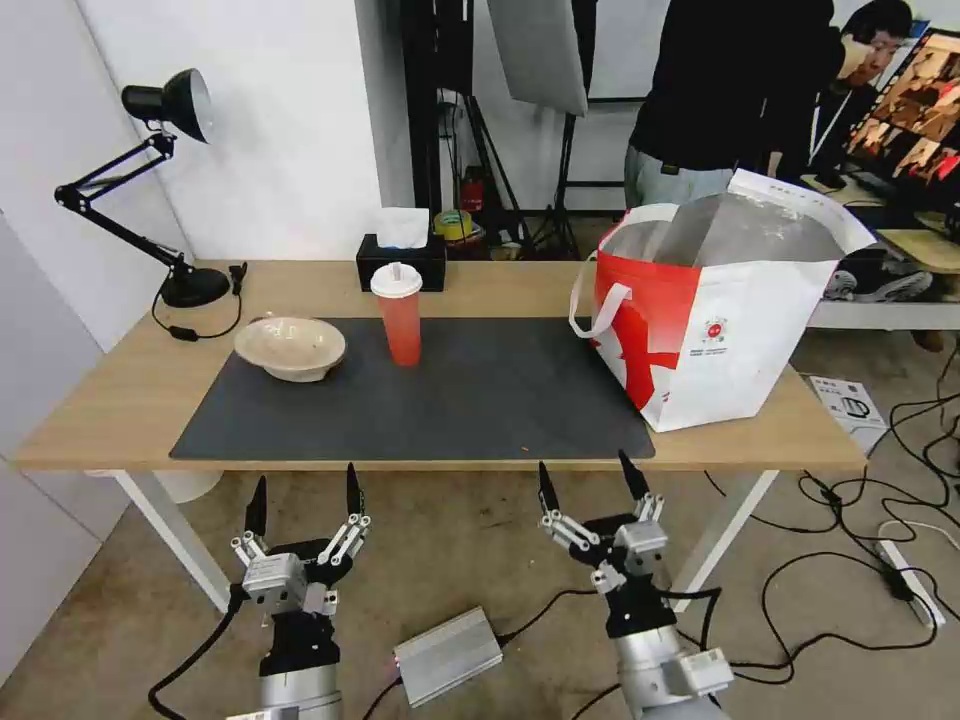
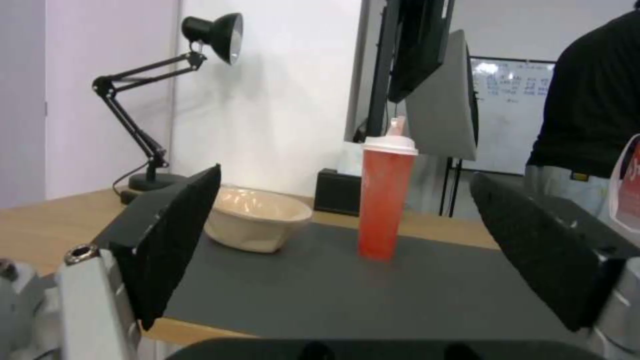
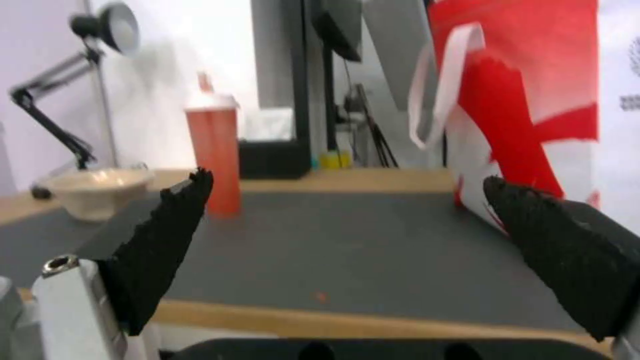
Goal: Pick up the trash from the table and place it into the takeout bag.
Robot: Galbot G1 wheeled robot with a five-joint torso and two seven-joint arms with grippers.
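Observation:
A red drink cup (image 1: 401, 315) (image 2: 385, 197) (image 3: 214, 152) with a white lid stands upright on the dark mat of the table (image 1: 100, 400). Left of it rests a shallow beige bowl (image 1: 290, 348) (image 2: 257, 218) (image 3: 99, 190). The takeout bag (image 1: 715, 315) (image 3: 527, 105) stands open at the table's right end, foil lining showing. My left gripper (image 1: 304, 493) (image 2: 343, 212) hangs open below and in front of the table's near edge, empty. My right gripper (image 1: 590, 479) (image 3: 347, 220) is open and empty too, in front of the edge near the bag.
A black tissue box (image 1: 402, 260) sits behind the cup. A black desk lamp (image 1: 150, 180) stands at the table's far left corner. Cables, a power strip (image 1: 910, 585) and a silver box (image 1: 448, 655) lie on the floor. A person stands behind the bag.

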